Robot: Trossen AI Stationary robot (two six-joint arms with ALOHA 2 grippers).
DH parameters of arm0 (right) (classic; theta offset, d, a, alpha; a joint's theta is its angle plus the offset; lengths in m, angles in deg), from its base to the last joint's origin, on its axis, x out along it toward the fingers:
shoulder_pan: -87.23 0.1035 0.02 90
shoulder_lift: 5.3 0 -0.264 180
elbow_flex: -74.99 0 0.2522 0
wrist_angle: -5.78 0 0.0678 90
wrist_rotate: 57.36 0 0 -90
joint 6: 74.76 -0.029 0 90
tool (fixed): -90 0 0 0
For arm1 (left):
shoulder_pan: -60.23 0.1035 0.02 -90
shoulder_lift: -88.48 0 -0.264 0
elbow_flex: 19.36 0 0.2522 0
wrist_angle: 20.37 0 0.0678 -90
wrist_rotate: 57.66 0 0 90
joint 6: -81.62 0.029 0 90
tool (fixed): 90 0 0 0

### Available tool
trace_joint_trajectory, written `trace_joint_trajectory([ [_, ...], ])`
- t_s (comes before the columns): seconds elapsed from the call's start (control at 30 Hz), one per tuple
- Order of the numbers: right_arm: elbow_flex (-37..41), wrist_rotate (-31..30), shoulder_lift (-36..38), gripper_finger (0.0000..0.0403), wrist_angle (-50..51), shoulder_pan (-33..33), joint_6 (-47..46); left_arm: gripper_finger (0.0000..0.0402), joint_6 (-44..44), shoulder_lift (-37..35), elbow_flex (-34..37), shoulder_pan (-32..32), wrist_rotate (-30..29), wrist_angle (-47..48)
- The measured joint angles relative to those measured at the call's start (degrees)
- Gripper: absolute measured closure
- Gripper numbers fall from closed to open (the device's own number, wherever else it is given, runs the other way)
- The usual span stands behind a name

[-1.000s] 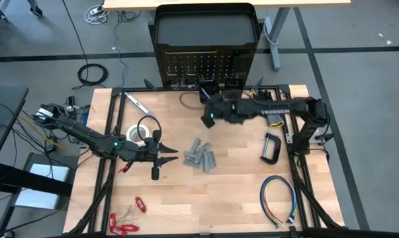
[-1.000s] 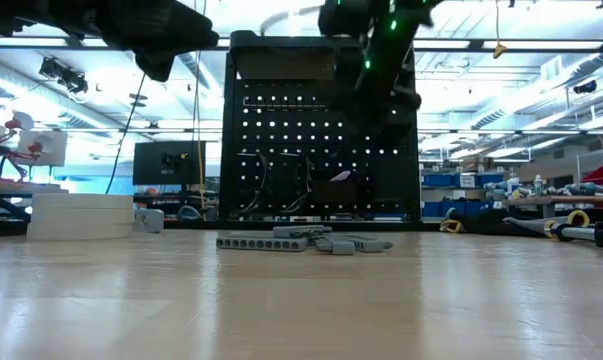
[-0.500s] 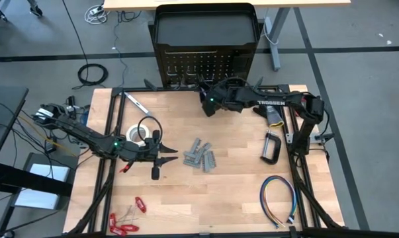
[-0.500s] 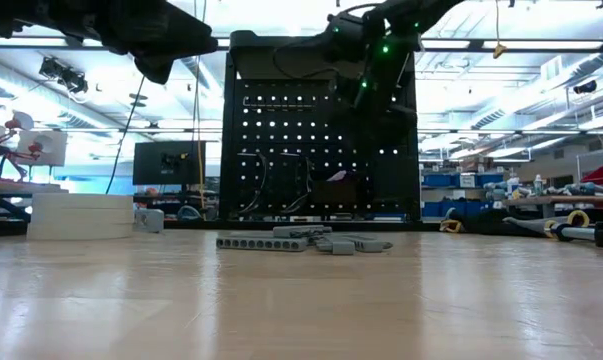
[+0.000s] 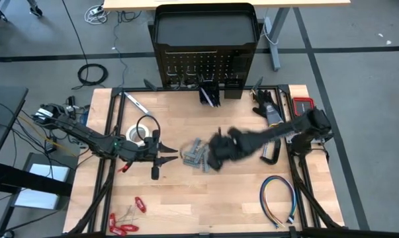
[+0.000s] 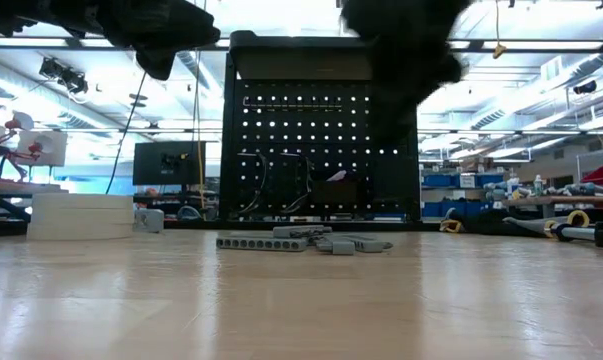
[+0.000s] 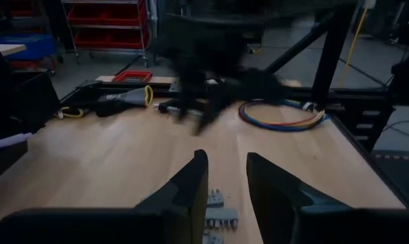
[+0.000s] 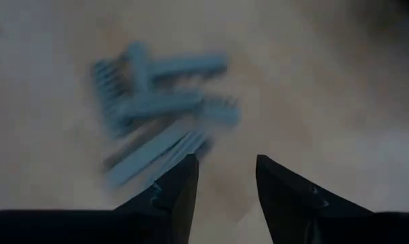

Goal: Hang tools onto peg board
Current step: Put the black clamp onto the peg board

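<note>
The grey metal pieces (image 5: 198, 157) lie in a heap on the middle of the table, also in the low view (image 6: 301, 241). My right gripper (image 8: 224, 181) is open and hovers just right of and above the grey pieces (image 8: 157, 108), touching nothing; it shows blurred in the high view (image 5: 216, 153). My left gripper (image 5: 171, 157) waits open to the left of the heap, with the grey pieces (image 7: 216, 215) in front of its gripper (image 7: 226, 181). The peg board (image 5: 204, 66) stands upright at the table's far edge.
A black C-clamp (image 5: 273, 153) lies right of the heap, partly under my right arm. White tape rolls (image 5: 137, 134) and a silver bar-shaped tool (image 5: 136, 102) lie at the left, red-handled tools (image 5: 123, 225) at the near left corner. A multicoloured wire loop (image 5: 278, 197) and a red case (image 5: 304, 106) lie at the right.
My right gripper was first near the peg board at the far edge, then swung quickly back toward the near edge and down over the grey pieces, tipping to point downward. The left arm and the things on the table stayed put.
</note>
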Motion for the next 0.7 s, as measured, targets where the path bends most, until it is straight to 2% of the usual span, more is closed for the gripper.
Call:
trace_joint_trajectory([
  [0.17,0.0,2.3,0.0,0.0234,6.97,11.18,-20.63,0.0294,-0.2,0.2,0.0,0.0,0.0,-0.8],
  [0.33,0.0,7.74,0.02,0.0209,23.8,17.57,-38.15,0.0294,-0.05,0.2,0.0,0.0,0.0,-3.78],
  [0.47,0.39,4.29,0.18,0.0181,37.07,19.0,-49.75,0.0294,-0.05,0.2,-0.02,0.0,0.71,-5.67],
  [0.6,8.3,3.15,4.65,0.0163,32.64,16.33,-51.65,0.0294,-1.12,0.2,0.0,0.0,1.64,-7.85],
  [0.7,16.78,5.28,8.69,0.0162,28.82,13.7,-54.39,0.0294,-2.07,0.2,0.0,0.0,1.71,-10.45],
])
